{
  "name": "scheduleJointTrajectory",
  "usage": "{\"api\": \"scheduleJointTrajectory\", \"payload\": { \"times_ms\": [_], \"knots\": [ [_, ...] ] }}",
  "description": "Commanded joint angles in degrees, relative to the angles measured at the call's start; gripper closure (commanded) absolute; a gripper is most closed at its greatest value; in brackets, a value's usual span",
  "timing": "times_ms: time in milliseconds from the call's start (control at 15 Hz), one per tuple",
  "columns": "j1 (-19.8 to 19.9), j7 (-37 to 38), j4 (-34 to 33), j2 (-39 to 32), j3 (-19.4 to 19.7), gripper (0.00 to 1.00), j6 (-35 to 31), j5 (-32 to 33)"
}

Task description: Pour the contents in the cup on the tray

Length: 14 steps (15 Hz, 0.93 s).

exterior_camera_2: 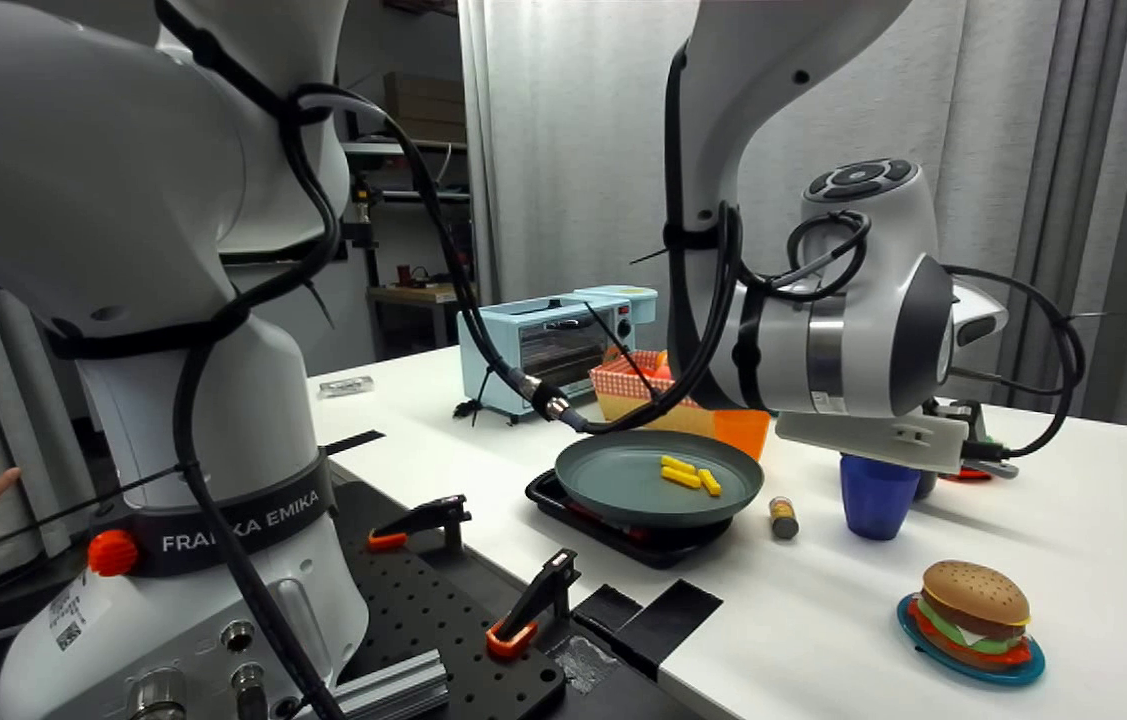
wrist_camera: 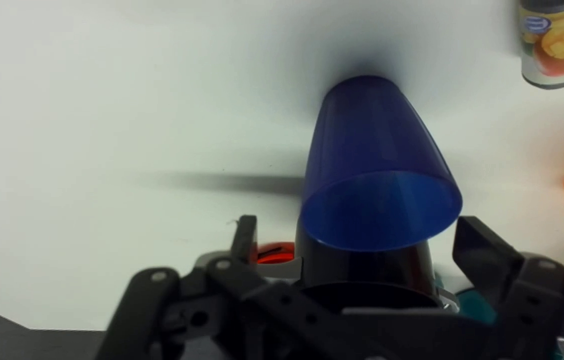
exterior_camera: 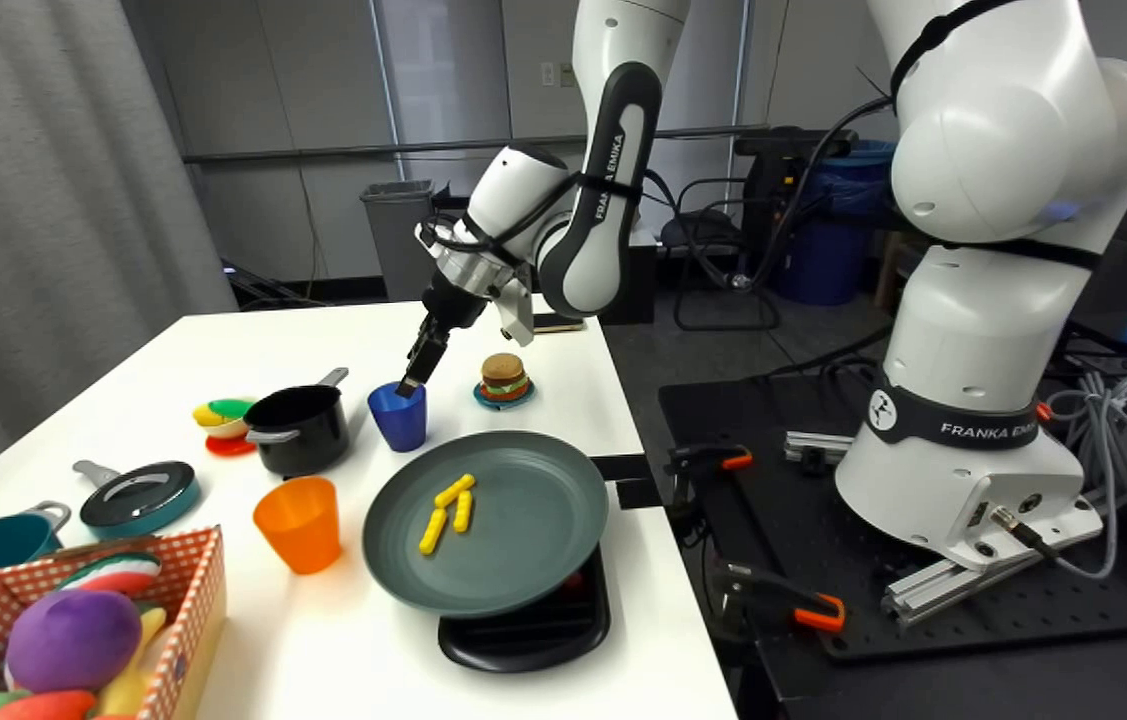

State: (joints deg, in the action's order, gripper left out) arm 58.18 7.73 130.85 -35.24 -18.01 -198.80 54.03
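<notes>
White counter (exterior_camera: 323,660): blue cup (wrist_camera: 377,155) stood upright, ungripped, between spread fingers (wrist_camera: 486,257); yellow sticks (exterior_camera: 463,512) lay on the grey-green pan (exterior_camera: 533,510), pour likely done. One finger sat just beside the cup; sideways drift could topple it.

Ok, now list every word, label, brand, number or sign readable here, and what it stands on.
"FRANKA EMIKA": black band of the robot base, pieced from both exterior views.
"FRA… EMIKA": forearm, in an exterior view; a strap hides some letters between.
Round emblem, no letters legible: same band.
Too blurred: small food can's label, wrist view.
Too small: white sticker on the base.
No numbers legible.
</notes>
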Motion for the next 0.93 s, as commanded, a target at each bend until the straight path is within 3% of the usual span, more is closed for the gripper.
{"api": "scheduleJointTrajectory", "payload": {
  "times_ms": [0, 867],
  "knots": [
    [1.3, -0.4, -0.3, -0.8, -0.8, 0.0, 0.6, 1.6],
    [0.9, -1.4, -1.1, -3.0, 0.5, 0.0, 0.7, 1.2]
  ]
}}
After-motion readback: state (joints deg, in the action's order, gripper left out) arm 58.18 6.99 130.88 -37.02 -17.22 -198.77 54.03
